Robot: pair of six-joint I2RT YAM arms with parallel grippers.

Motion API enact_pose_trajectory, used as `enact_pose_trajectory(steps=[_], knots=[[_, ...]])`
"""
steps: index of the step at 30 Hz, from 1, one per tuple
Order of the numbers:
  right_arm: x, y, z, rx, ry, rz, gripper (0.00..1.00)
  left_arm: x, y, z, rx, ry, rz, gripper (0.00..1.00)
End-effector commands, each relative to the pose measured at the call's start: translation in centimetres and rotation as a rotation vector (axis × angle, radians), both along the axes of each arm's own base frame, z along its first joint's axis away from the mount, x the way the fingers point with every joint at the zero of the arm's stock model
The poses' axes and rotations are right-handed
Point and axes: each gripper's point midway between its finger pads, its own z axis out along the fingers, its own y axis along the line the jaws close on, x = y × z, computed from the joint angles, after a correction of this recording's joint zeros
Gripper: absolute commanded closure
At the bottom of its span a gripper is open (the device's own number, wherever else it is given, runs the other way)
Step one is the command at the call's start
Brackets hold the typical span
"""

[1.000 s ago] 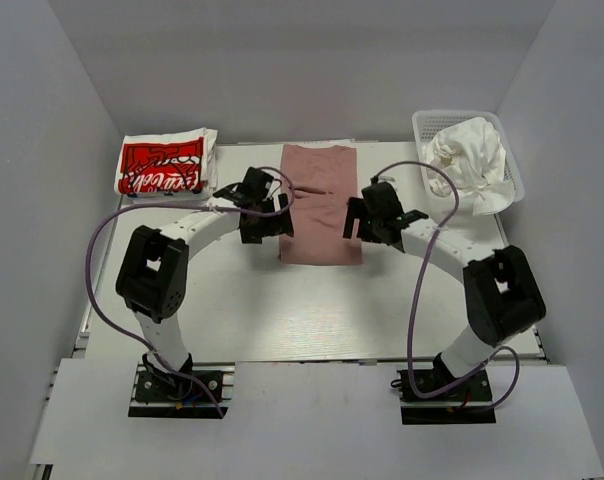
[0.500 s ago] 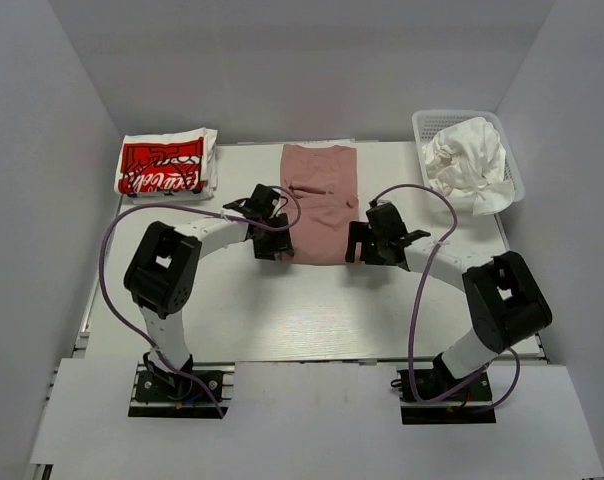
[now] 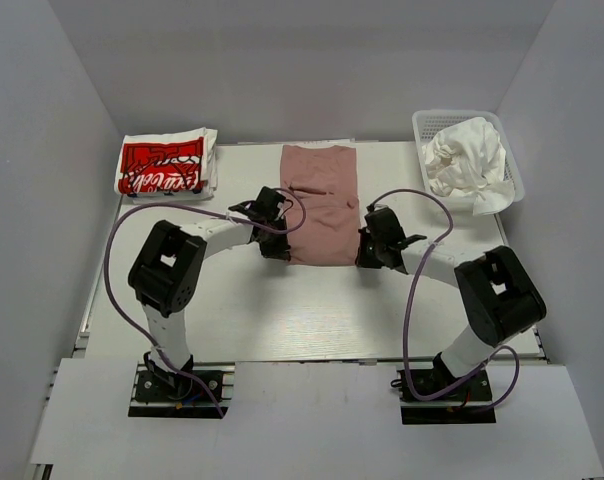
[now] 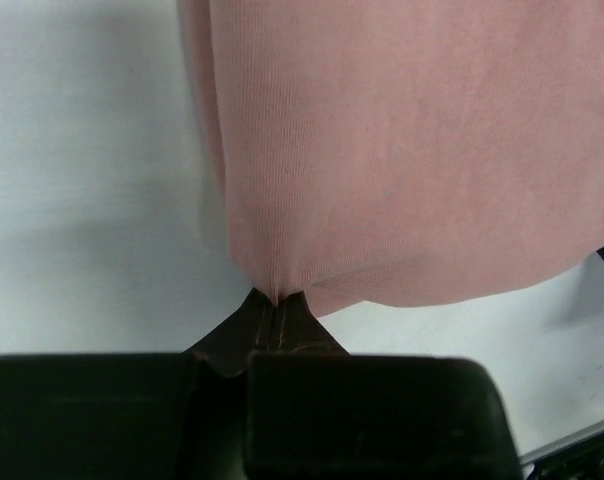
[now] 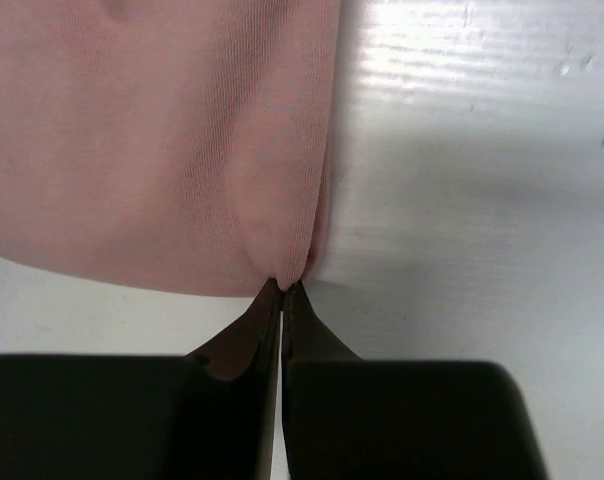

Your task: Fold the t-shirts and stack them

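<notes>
Right, everything here turns on the dusty-pink t-shirt (image 3: 320, 200). It lies flat on the pale tabletop (image 3: 282, 310) as a long, narrow folded strip, one short end towards the arms and the other running away to the far edge.

Both arms are down at its near end. The left claw (image 3: 275, 247) sits on the near left corner. From the left wrist view the two black fingers (image 4: 362, 400) are pressed together, with a small pinch of pink cloth caught between their tips. The fabric puckers up into a little peak right there.

Same story on the other side. The right claw (image 3: 366, 252) has the near right corner, jaws closed tight on a fold of the hem, and the cloth bulges just above the tips. The rest of the shirt rests on the tabletop between the two claws.

Off to the left of the pink shirt, well apart and level with its far end, sits a folded white t-shirt (image 3: 164, 165), red logo print facing up.

To the right of the pink shirt, also well apart and level with its far end, there's a white mesh basket (image 3: 452, 115). Crumpled plain white t-shirts (image 3: 467, 160) are heaped in it, and some cloth spills over the basket's near rim.
</notes>
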Motion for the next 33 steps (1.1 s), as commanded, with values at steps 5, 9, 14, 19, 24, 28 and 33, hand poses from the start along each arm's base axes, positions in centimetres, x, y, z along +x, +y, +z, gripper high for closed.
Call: enact_pose_trajectory(steps=[5, 9, 14, 19, 24, 28, 33], knots=[[-5.0, 0.6, 4.2, 0.088, -0.022, 0.091, 1.00, -5.8, 0.8, 3.2, 0.002, -0.010, -0.043, 1.00], [-7.6, 1.0, 7.8, 0.165, -0.074, 0.154, 1.00, -7.6, 0.0, 7.5, -0.082, -0.067, -0.076, 1.00], [-8.6, 1.5, 13.1, 0.254, -0.208, 0.194, 1.00, -9.3, -0.6, 13.6, -0.207, -0.198, -0.117, 1.00], [-7.0, 2.0, 17.5, 0.287, -0.338, 0.188, 1.00, -8.0, -0.2, 17.8, -0.237, -0.320, -0.071, 1.00], [-3.7, 1.4, 21.7, 0.279, -0.454, 0.076, 1.00, -4.9, 0.9, 20.6, -0.189, -0.404, 0.038, 1.00], [-1.8, 1.4, 22.5, 0.238, -0.465, 0.035, 1.00, -2.5, 2.6, 20.9, -0.076, -0.430, 0.167, 1.00], [0.8, 1.7, 21.8, 0.183, -0.441, 0.016, 1.00, 0.4, 3.8, 20.9, 0.019, -0.439, 0.265, 1.00]])
